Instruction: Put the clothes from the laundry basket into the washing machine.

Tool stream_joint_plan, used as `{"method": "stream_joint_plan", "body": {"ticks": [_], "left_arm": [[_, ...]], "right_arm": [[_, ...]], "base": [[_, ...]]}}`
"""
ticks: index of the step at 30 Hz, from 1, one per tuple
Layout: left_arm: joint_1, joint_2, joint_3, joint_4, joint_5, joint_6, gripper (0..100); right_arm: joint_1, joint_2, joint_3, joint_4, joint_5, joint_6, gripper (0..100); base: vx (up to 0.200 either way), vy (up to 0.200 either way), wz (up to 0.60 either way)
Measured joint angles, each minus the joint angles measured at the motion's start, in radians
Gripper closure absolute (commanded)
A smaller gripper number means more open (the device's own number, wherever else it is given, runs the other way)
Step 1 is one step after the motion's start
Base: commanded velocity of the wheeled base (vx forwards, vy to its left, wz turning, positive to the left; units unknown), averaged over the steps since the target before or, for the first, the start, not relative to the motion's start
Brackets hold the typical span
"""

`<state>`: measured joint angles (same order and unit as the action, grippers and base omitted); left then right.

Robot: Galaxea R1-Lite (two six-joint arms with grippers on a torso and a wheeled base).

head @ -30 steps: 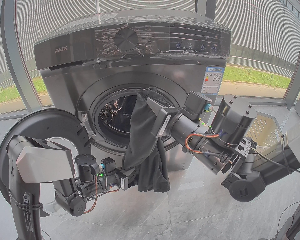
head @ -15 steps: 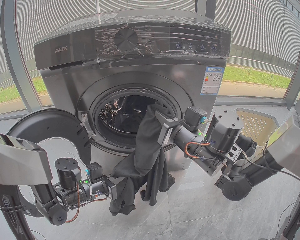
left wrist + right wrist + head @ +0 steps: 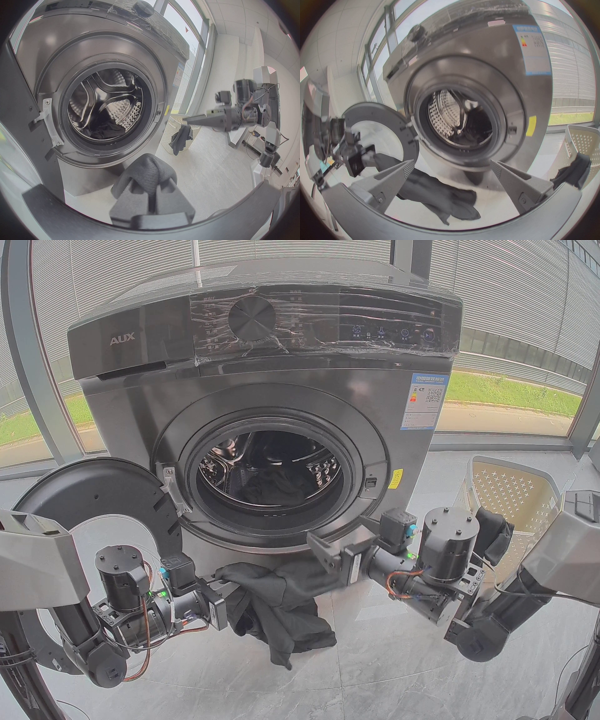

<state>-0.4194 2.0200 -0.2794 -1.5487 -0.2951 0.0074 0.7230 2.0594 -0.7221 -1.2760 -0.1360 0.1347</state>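
A dark garment hangs from my left gripper in front of the washing machine. My left gripper is low at the garment's left end and shut on a fold of it. Just above the garment's right side, my right gripper stands open with nothing between its fingers. The drum is open and holds dark clothes. The laundry basket stands to the right of the machine, with another dark cloth draped over its rim.
The round door is swung open at the left, right behind my left arm. Grey tiled floor spreads in front. Windows run behind the machine.
My right gripper let go of the garment, dropped down and drew back from the drum opening. The garment fell from the opening and now hangs below it. My left gripper still holds its end.
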Motion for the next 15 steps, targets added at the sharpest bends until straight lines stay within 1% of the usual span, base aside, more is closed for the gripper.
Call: {"method": "stream_joint_plan", "body": {"ticks": [3, 5, 8, 10, 12, 15], "left_arm": [[0.0, -0.001, -0.001, 0.0, 0.0, -0.001, 100], [0.0, -0.001, -0.001, 0.0, 0.0, -0.001, 100], [0.0, -0.001, -0.002, 0.0, 0.0, -0.001, 100], [-0.001, -0.001, -0.003, 0.0, 0.0, -0.001, 100], [-0.001, 0.0, -0.004, 0.0, 0.0, -0.001, 100], [-0.001, 0.001, -0.005, 0.0, 0.001, -0.001, 100]], "right_arm": [[-0.003, 0.005, 0.066, 0.004, 0.008, -0.014, 0], [-0.004, 0.013, 0.094, 0.001, 0.021, -0.019, 0], [0.006, 0.023, 0.106, -0.005, 0.064, -0.023, 0], [0.018, 0.028, 0.109, -0.007, 0.085, -0.028, 0], [0.038, 0.033, 0.112, -0.013, 0.101, -0.032, 0], [0.069, 0.051, 0.106, -0.047, 0.111, -0.034, 0]], "base": [[0.0, 0.0, 0.0], [0.0, 0.0, 0.0], [0.0, 0.0, 0.0], [0.0, 0.0, 0.0], [0.0, 0.0, 0.0], [0.0, 0.0, 0.0]]}}
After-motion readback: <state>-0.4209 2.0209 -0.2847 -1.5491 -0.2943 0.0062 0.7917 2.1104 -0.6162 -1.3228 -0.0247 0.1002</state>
